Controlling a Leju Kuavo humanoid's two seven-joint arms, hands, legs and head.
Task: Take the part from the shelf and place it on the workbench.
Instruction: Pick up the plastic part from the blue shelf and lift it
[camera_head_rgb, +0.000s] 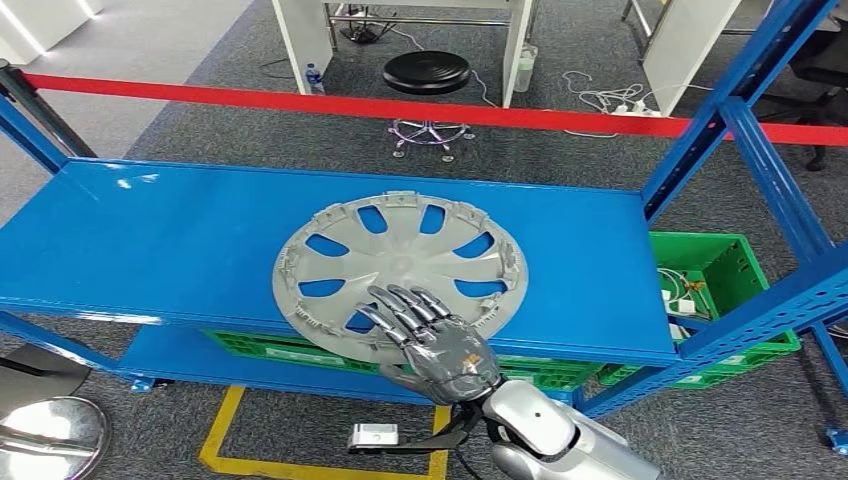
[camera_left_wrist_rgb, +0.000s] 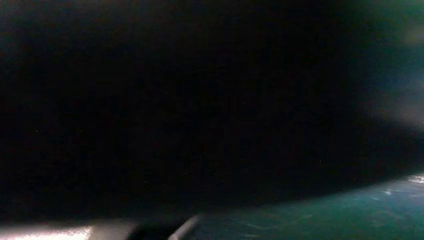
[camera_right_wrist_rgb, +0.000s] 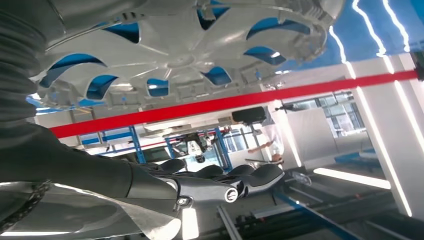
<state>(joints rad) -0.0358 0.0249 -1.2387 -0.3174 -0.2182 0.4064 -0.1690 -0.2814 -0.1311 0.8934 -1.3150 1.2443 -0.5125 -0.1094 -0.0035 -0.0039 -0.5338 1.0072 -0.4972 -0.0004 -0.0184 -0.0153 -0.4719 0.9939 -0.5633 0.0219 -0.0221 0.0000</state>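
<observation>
The part is a silver hubcap (camera_head_rgb: 400, 265) lying flat on the blue shelf board (camera_head_rgb: 150, 240), its near rim reaching past the board's front edge. My right hand (camera_head_rgb: 435, 340) comes in from below, its fingers stretched out over the hubcap's near rim. In the right wrist view the hubcap (camera_right_wrist_rgb: 175, 60) and the dark fingers (camera_right_wrist_rgb: 240, 180) stand apart, with a gap between them. The hand holds nothing.
Blue uprights (camera_head_rgb: 740, 120) frame the shelf on the right. A green crate (camera_head_rgb: 720, 270) with small parts sits low at the right, another green crate (camera_head_rgb: 300, 350) under the board. Beyond the shelf run a red tape (camera_head_rgb: 300, 100) and a black stool (camera_head_rgb: 428, 72).
</observation>
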